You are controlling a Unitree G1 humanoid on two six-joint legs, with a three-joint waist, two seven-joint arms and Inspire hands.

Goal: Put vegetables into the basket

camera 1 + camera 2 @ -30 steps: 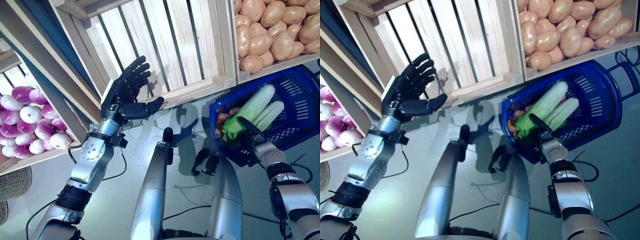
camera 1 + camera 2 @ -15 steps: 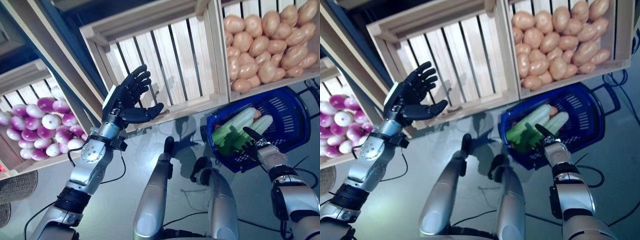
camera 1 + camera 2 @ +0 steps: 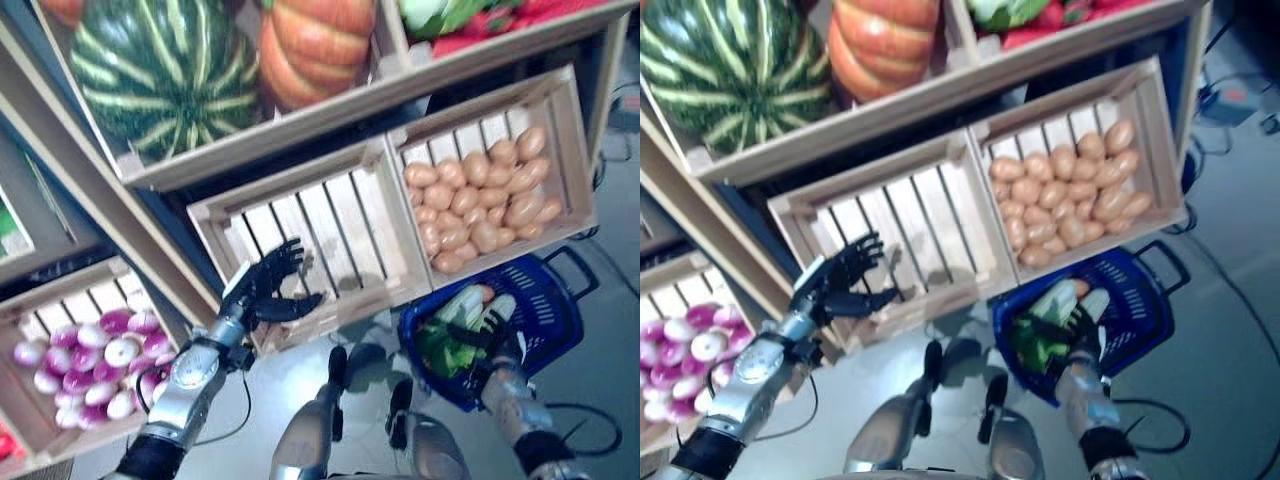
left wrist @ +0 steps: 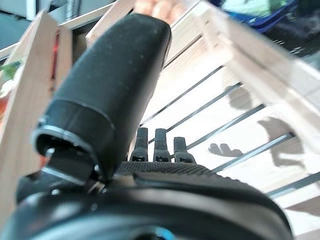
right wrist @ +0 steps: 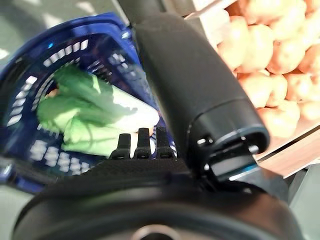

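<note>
A blue basket (image 3: 545, 318) stands on the floor below the potato crate. In it lie pale long cabbages (image 3: 462, 304) with green leaves, seen close in the right wrist view as leafy cabbages (image 5: 112, 111) against the basket's mesh (image 5: 30, 90). My right hand (image 3: 499, 346) hovers over the basket's near side, open, with nothing in it; its fingers (image 5: 141, 145) point at the cabbages. My left hand (image 3: 266, 290) is raised before an empty slatted crate (image 3: 325, 235), open and empty, its fingers (image 4: 159, 145) spread towards the slats.
A crate of potatoes (image 3: 482, 192) sits right of the empty one. Purple-white turnips (image 3: 85, 362) fill a crate at lower left. On the shelf above are a watermelon (image 3: 160, 60), a pumpkin (image 3: 315, 45) and some greens (image 3: 440, 15).
The camera has tilted up and the whole picture has shifted, bringing the upper shelf into view. Both hands keep their places by the empty crate and the basket.
</note>
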